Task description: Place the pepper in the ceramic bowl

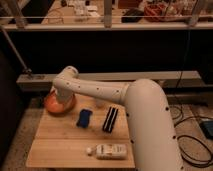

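The ceramic bowl (52, 106), glossy orange-brown, sits at the far left corner of the wooden table (60, 150). My white arm reaches across the table, bends at its elbow and drops into the bowl. The gripper (61, 101) is at the arm's lower end, just over the bowl's inside, and is shut. The arm's last link covers it, so I cannot see whether anything is held. The pepper is hidden from view.
A blue object (84, 118) and a black-and-white striped bar (110, 120) lie mid-table. A white bottle (109, 150) lies on its side near the front edge. A small white cup (100, 104) peeks out under the arm. Cables trail on the floor at right.
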Controlling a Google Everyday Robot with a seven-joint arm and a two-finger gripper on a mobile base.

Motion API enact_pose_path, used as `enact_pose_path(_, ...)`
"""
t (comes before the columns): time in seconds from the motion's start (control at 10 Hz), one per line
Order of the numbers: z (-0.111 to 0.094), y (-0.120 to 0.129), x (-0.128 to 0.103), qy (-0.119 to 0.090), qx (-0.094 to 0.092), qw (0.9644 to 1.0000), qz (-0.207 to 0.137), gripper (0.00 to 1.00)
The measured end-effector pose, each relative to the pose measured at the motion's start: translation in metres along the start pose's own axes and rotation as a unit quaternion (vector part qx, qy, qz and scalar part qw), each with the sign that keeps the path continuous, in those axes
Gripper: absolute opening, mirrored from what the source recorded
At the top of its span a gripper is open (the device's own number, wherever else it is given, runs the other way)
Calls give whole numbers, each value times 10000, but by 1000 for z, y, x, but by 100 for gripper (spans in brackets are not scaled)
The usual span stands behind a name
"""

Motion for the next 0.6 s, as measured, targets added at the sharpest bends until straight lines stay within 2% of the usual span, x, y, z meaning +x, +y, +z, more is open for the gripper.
enact_pose_path(0.6, 1, -1, -4, -14, 9, 10000, 1, 5)
